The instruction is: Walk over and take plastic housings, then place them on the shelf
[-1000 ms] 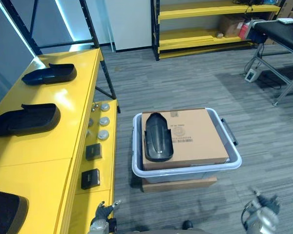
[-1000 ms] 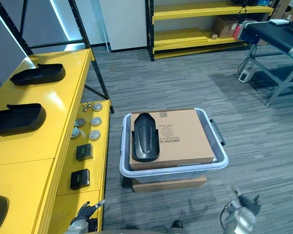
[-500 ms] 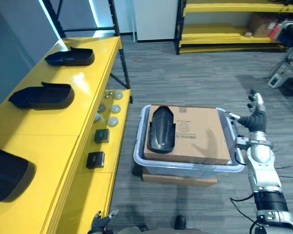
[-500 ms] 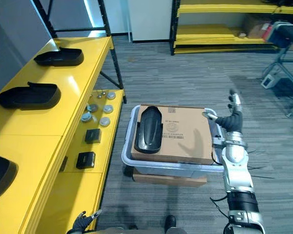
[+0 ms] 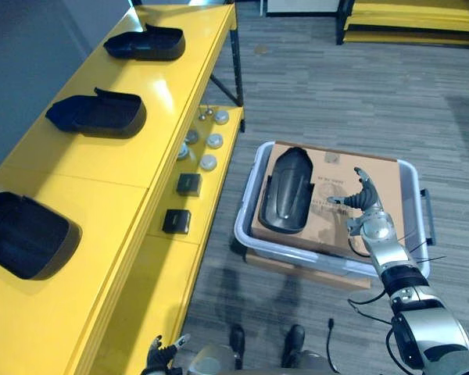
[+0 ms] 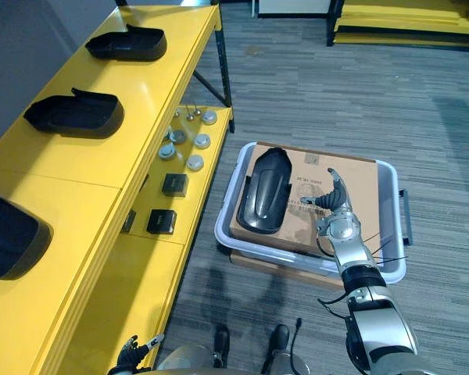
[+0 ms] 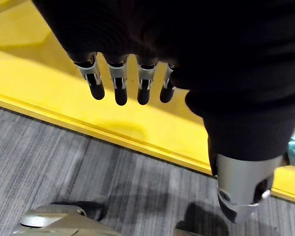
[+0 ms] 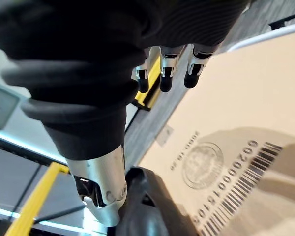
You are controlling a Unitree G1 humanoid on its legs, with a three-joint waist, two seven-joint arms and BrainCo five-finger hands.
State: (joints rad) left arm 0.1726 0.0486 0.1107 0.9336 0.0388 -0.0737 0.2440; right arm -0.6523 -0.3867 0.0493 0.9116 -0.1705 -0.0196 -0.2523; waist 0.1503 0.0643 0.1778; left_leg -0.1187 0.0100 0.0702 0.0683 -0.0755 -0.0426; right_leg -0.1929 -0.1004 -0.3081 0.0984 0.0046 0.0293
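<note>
The right hand [image 5: 363,203] is over a cardboard box [image 5: 332,166], fingers spread wide, holding nothing. 1 black housing [image 5: 285,191] lies on the box, near its thumb. 3 more housings [image 5: 98,116] sit on the yellow shelf [image 5: 152,148], well apart from it. The left hand [image 7: 120,81] hangs by the shelf's edge, fingers straight and empty.

The left hand [image 7: 142,44] has its fingers [image 7: 120,88] straight and side by side, with the thumb [image 7: 241,191] apart. The hand is empty. Past the fingers is the yellow shelf [image 7: 49,93]. The grey floor [image 7: 64,162] runs along its edge.
</note>
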